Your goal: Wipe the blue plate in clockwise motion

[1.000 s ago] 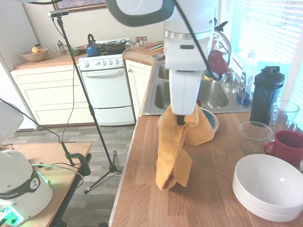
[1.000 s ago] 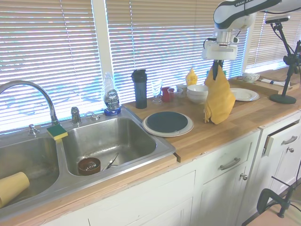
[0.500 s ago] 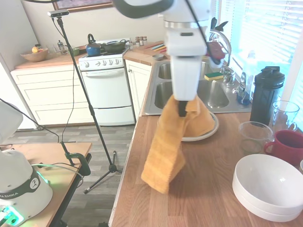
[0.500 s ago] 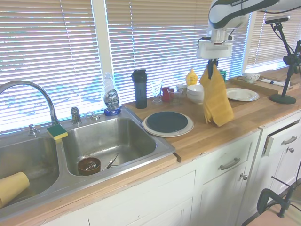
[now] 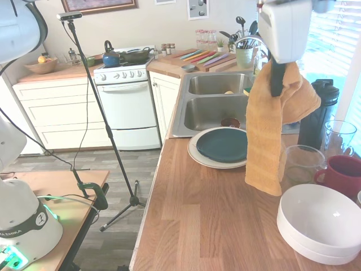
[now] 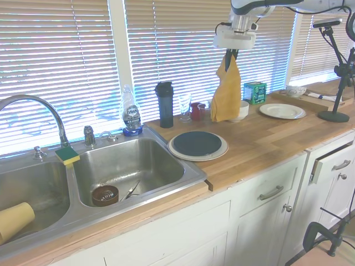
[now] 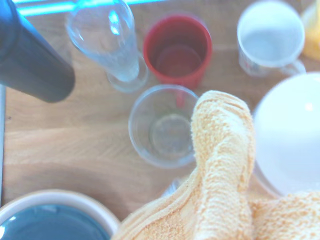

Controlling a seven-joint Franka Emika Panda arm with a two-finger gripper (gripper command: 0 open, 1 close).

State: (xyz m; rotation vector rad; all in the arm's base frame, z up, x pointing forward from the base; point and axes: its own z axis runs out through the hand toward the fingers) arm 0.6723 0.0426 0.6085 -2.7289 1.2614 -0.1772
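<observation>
Wooden kitchen surface (image 5: pixel 208 214) beside sink (image 6: pixel 127 166). Blue plate (image 5: pixel 223 144) on cream plate (image 6: pixel 183 154) near sink edge. Tool (image 5: pixel 277 84) pinches cloth (image 5: pixel 271 135), raised at plate's 3 o'clock; front strip open.

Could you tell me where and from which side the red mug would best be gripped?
Probably from above, by the rim. The red mug stands upright with its mouth open, hemmed in by a glass bowl, a tall glass and the white bowls. Fingers astride the wall likely fit; the sides are crowded.
</observation>
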